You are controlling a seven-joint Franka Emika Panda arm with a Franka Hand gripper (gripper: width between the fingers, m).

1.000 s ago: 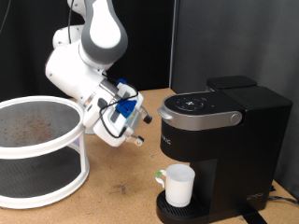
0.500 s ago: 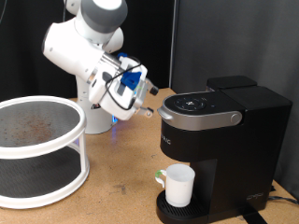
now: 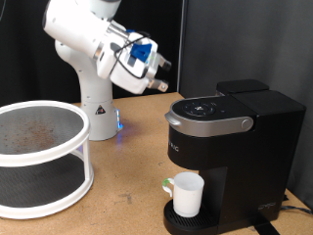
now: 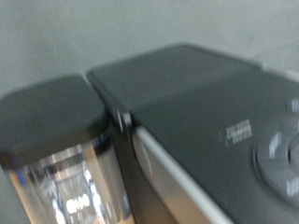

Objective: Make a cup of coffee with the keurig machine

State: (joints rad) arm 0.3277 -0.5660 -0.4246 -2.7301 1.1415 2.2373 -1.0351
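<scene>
The pincer [image 3: 166, 70] hovers above the keurig machine [image 3: 230, 147]; whether it gapes is unclear. The cup [image 3: 186, 194] sits on its drip base.

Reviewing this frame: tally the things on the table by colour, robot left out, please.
Black: 1, the keurig machine
White: 2, the cup on its drip base and the two-tier rack
Total: 3

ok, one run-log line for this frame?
gripper: in air above keurig machine, holds nothing visible | cup: on drip base under spout | lid: closed
</scene>
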